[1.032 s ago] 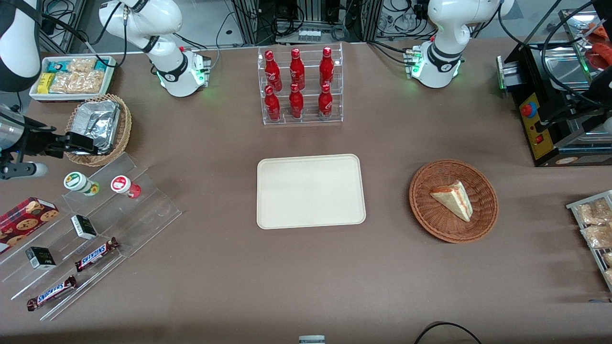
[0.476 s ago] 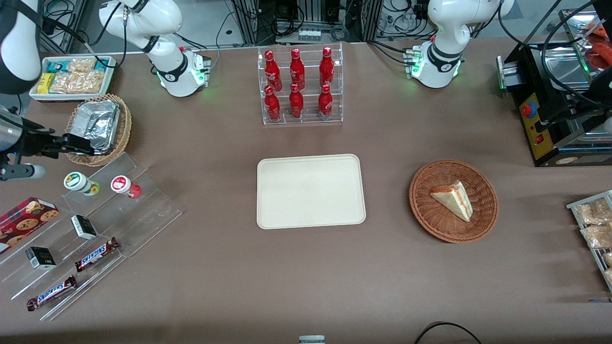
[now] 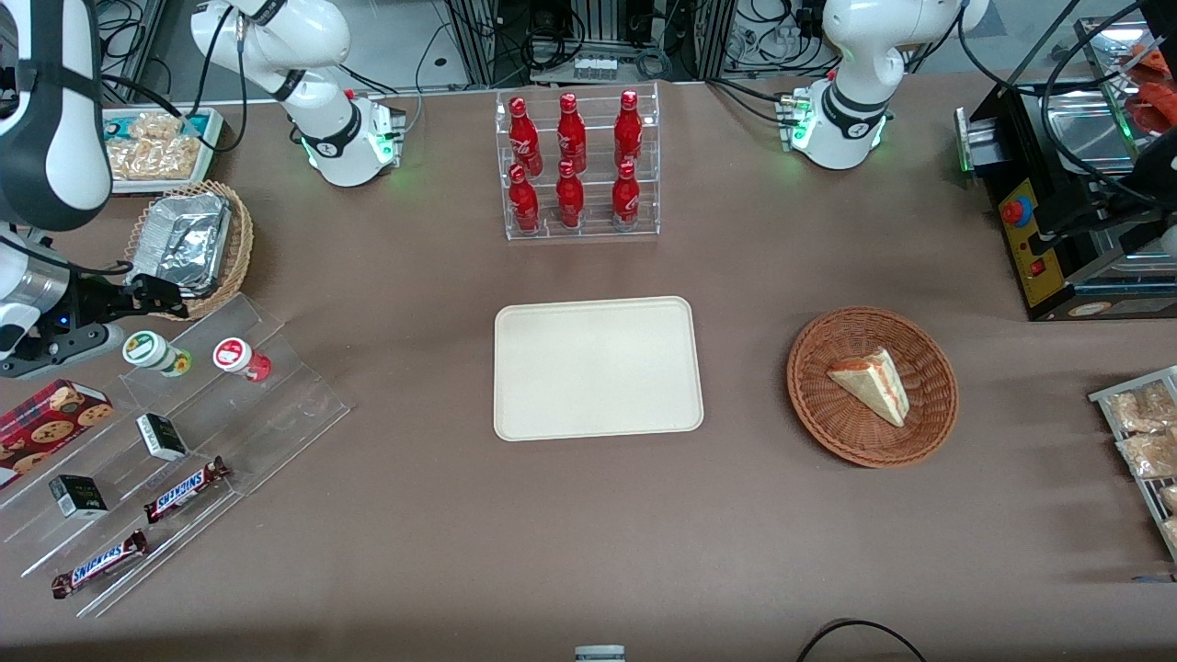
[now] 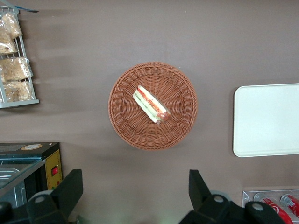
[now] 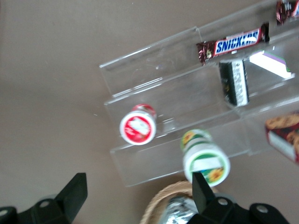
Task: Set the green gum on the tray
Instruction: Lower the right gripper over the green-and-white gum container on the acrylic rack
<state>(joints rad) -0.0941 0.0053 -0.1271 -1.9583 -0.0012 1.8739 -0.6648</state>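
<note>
Approach step, by the look of it: nothing grasped yet. Gripper (image 3: 152, 299) poised above the top shelf of the clear acrylic stepped stand (image 3: 184, 432), just beside the green gum (image 3: 147, 349) and slightly farther from the front camera than it. Jaws spread wide and empty, both fingers apart in the right wrist view, with the gum's white lid (image 5: 206, 161) close to one finger rather than centred between them.

Green gum upright on that top shelf, untouched. Tray (image 3: 598, 368) bare, well apart from the stand, toward the middle of the table.

Next move likely: centre over the lid, descend, close on the bottle's body, lift straight off the shelf, then carry to the tray.

In the way: red-lidded gum bottle (image 3: 234, 357) on the next step down, just beside the green one, easy to knock or mistake. Wicker basket with a foil packet (image 3: 188, 244) near the stand, close under the gripper. On the stand's lower steps, two small dark boxes (image 3: 161, 435) and two Snickers bars (image 3: 184, 489), clear of the lift. Cookie box (image 3: 51, 414) beside the stand. Path from stand to tray open table.
</note>
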